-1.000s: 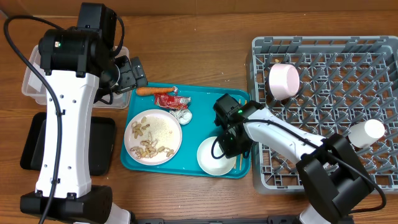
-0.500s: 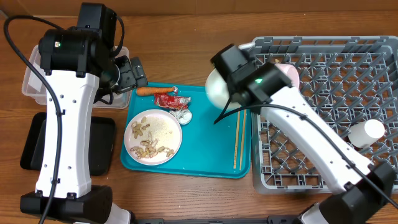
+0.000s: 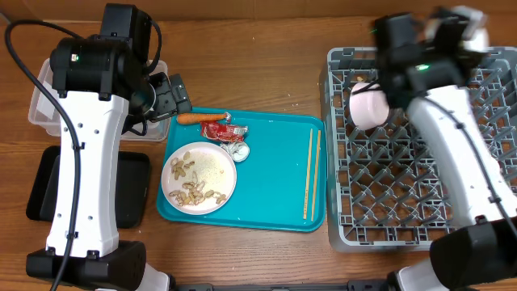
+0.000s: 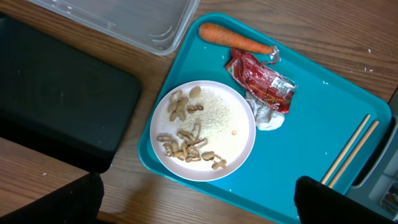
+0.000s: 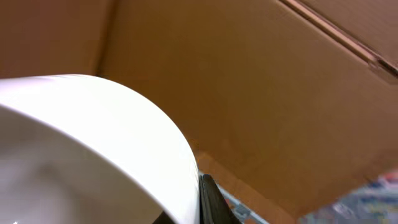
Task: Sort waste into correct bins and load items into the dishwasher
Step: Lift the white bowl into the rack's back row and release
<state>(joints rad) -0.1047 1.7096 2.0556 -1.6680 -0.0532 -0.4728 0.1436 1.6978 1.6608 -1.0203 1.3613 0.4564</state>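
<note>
Pinching the rim of a white bowl [image 5: 81,143], your right gripper [image 5: 198,198] is pressed together and held high over the far edge of the dish rack [image 3: 332,162], which stands just right of the teal tray [image 3: 275,170]. Your left gripper [image 4: 199,208] hangs spread wide by the tray's far-left corner. On the tray, a plate [image 3: 216,168] of peanut scraps [image 3: 194,194] sits left, with a carrot [image 3: 194,118], red wrapper [image 3: 220,129] and foil [image 3: 239,149] at its far-left corner and chopsticks [image 3: 311,174] along its right edge. A pink cup [image 3: 367,105] lies in the rack.
</note>
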